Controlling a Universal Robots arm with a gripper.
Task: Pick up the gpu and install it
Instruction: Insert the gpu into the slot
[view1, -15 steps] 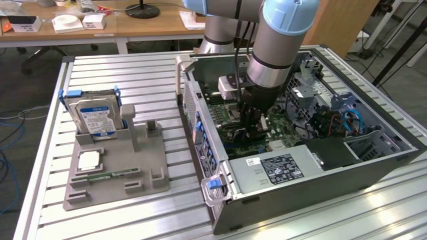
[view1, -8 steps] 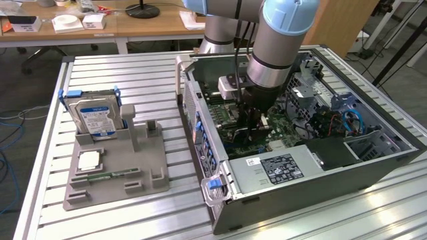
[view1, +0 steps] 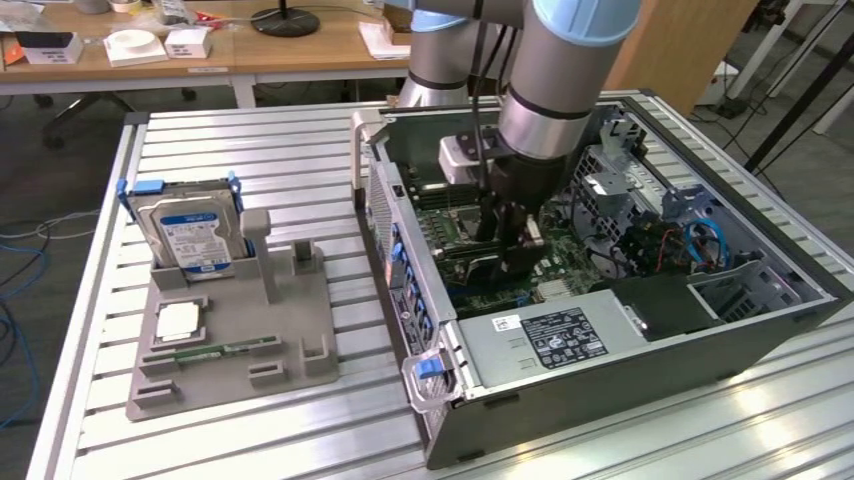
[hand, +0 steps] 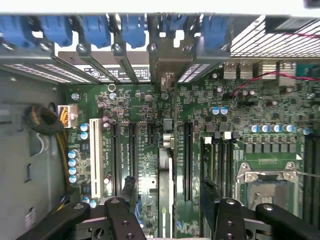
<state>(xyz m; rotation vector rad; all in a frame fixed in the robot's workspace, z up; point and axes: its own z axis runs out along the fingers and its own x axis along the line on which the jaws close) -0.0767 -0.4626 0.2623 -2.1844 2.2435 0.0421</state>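
The hand (view1: 514, 240) is down inside the open computer case (view1: 747, 330), which lies on its side on the slatted metal worktop (view1: 240, 140) towards the exterior view's right. Its dark fingers (hand: 122, 215) stand spread apart, open, with a gap between each of them and the card that runs down the middle of the wrist view.

That card is the gpu (hand: 166, 175). It stands on edge, seen from above as a thin strip, in a slot of the green motherboard (hand: 145, 110). Its silvery bracket (hand: 170, 62) meets the row of rear slot openings beneath the blue clips (hand: 130, 27). The fingers flank the card on both sides and do not touch it. In the exterior view the arm hides part of the card.

Beside the gpu lie empty black slots and 1 white slot (hand: 95, 155). The processor socket (hand: 267, 182) sits on the board further off.

On the exterior view's left, well apart from the case, a grey holder tray (view1: 220, 370) carries a silver hard drive (view1: 194, 230) with a blue-and-white label, standing upright, and a slim green memory stick (view1: 220, 350) lying flat.
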